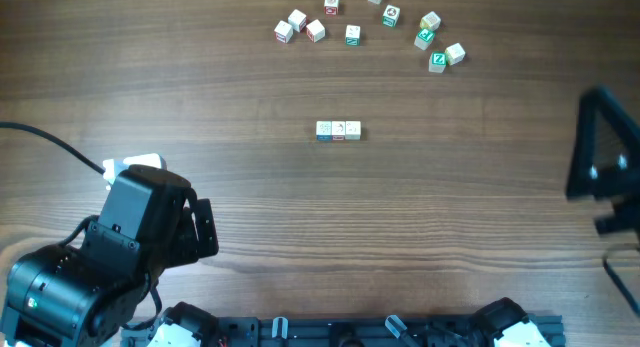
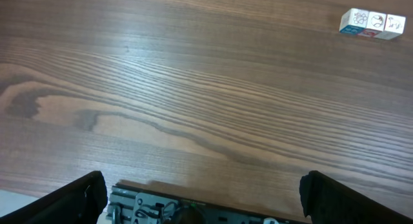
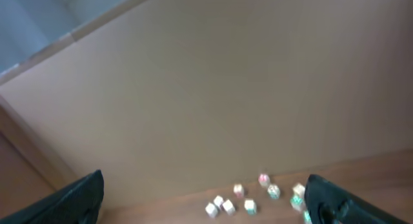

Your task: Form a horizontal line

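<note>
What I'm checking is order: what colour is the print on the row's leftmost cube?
Blue on the leftmost cube; clearest in the left wrist view.

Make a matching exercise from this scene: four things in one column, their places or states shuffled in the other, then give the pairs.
Things
1. three-cube row
2. loose cubes
3. left gripper
4. right gripper

Places and states
A. open and empty, at the right side of the table
B. scattered near the far edge
C. touching side by side, mid-table
D. open and empty, at the near left

Pairs: 1-C, 2-B, 3-D, 4-A.
</note>
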`<state>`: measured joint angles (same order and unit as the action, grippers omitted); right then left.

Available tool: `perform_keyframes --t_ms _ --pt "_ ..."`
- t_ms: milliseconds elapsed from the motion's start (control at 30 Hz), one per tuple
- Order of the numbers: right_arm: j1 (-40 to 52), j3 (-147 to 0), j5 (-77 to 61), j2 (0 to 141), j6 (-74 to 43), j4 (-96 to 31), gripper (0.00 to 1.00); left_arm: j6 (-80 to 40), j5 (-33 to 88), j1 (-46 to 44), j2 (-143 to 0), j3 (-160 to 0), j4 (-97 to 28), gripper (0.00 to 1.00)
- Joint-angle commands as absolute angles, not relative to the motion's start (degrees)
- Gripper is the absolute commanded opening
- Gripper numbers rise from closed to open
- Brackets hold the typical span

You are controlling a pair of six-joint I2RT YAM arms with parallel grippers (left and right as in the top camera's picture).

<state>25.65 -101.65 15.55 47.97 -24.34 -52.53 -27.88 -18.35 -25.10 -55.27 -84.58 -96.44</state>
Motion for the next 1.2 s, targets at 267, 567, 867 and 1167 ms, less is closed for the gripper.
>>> perform_keyframes --t_ms 267,567,867,1167 --pt "21.7 -90.2 24.3 43.4 -19.8 -59.8 1.0 -27.4 -18.5 -25.1 -55.2 -84.4 -96.5 1.0" --pt "7.3 -44.9 5.4 18.0 -7.2 -15.2 1.0 -27.4 -18.5 -25.1 -55.2 -84.4 -96.5 1.0" --pt "-4.8 -14.3 -1.8 4.3 -16.0 7.4 1.0 -27.4 -18.5 -25.1 -55.2 -84.4 -96.5 1.0" --pt "-7.9 -0.8 -1.5 0.2 -17.1 9.0 0.99 -27.4 -18.5 -25.1 -55.2 -84.4 -96.5 1.0"
